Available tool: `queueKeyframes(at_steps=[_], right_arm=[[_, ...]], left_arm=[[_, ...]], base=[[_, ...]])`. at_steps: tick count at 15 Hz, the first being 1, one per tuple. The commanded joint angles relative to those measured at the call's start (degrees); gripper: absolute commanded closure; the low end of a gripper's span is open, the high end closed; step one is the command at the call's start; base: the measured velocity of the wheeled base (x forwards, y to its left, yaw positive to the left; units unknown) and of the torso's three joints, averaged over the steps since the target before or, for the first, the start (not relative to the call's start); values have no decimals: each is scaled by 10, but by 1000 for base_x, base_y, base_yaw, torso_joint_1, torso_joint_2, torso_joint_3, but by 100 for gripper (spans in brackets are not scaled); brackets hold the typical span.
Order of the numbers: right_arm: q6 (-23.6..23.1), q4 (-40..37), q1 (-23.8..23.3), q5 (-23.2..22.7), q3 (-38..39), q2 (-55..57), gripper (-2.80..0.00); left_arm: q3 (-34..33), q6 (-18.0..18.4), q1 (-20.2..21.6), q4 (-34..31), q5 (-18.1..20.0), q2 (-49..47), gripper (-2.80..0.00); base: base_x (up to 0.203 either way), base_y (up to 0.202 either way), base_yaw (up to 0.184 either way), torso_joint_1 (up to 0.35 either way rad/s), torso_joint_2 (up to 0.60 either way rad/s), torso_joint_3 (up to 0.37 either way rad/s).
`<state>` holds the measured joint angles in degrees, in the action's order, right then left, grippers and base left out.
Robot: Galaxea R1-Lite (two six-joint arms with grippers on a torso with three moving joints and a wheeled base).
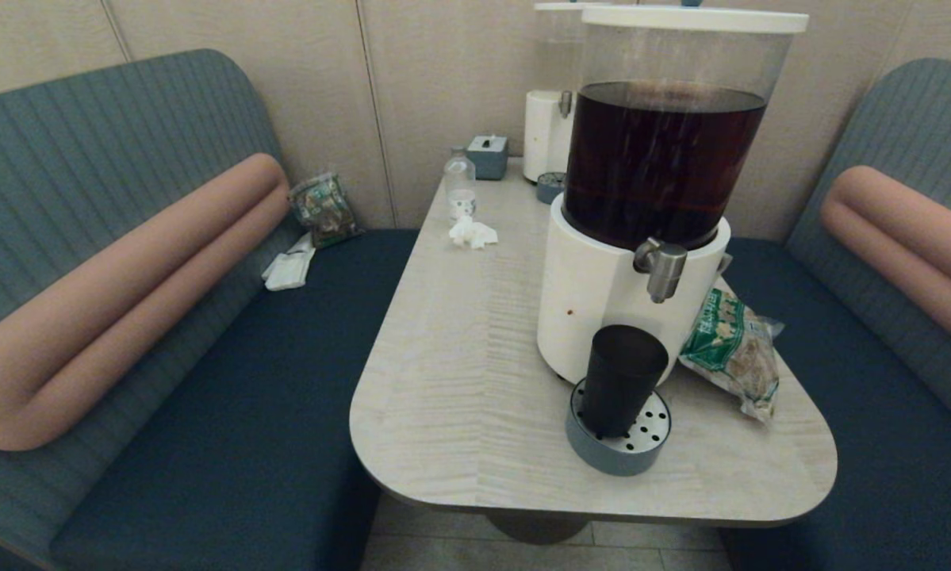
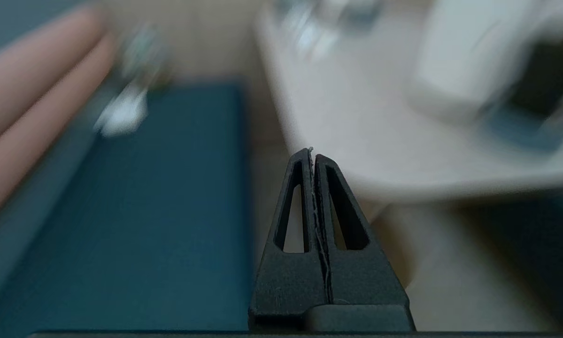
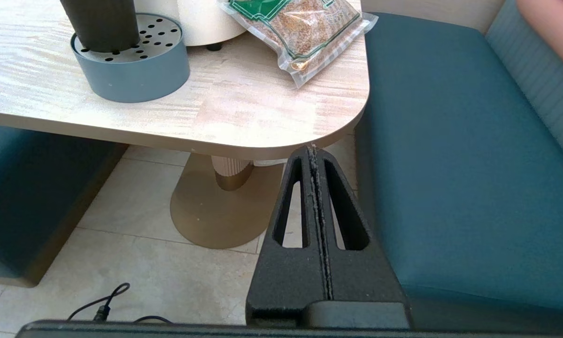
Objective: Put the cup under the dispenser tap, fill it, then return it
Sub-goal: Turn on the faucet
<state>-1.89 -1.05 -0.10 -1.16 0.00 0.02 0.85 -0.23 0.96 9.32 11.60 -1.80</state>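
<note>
Both grippers — left gripper (image 2: pixel 313 152), right gripper (image 3: pixel 313 148) — jaws together, off the bench (image 1: pixel 459 381). Cup (image 1: pixel 623 381) upright on drip tray (image 1: pixel 614 452), beneath dispenser tap (image 1: pixel 662 270).

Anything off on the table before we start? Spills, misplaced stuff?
The cup sits on the left part of the drip tray, beneath the dispenser tap nozzle. A crumpled tissue lies loose toward the far end of the table. No spill visible. Both grippers are shut, off the table.
</note>
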Motion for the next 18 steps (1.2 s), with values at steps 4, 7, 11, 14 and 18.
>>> queueKeyframes(at_steps=[4, 7, 11, 14, 18], right_arm=[[2, 0, 0, 0, 1, 0, 0], [2, 4, 0, 8, -8, -1, 0], [48, -47, 1, 2, -192, 53, 0], [101, -66, 13, -6, -366, 242, 0], [149, -195, 50, -21, -670, 497, 0]], left_arm=[[-3, 1, 0, -110, -121, 17, 0], [-3, 6, 0, -107, -119, 17, 0], [-8, -2, -1, -93, -118, 17, 0], [-9, -3, 0, -91, -118, 17, 0], [-9, -2, 0, -91, -118, 17, 0]], base=[[0, 0, 0, 0, 0, 0], [0, 0, 0, 0, 0, 0], [0, 0, 0, 0, 0, 0], [0, 0, 0, 0, 0, 0], [0, 0, 0, 0, 0, 0]])
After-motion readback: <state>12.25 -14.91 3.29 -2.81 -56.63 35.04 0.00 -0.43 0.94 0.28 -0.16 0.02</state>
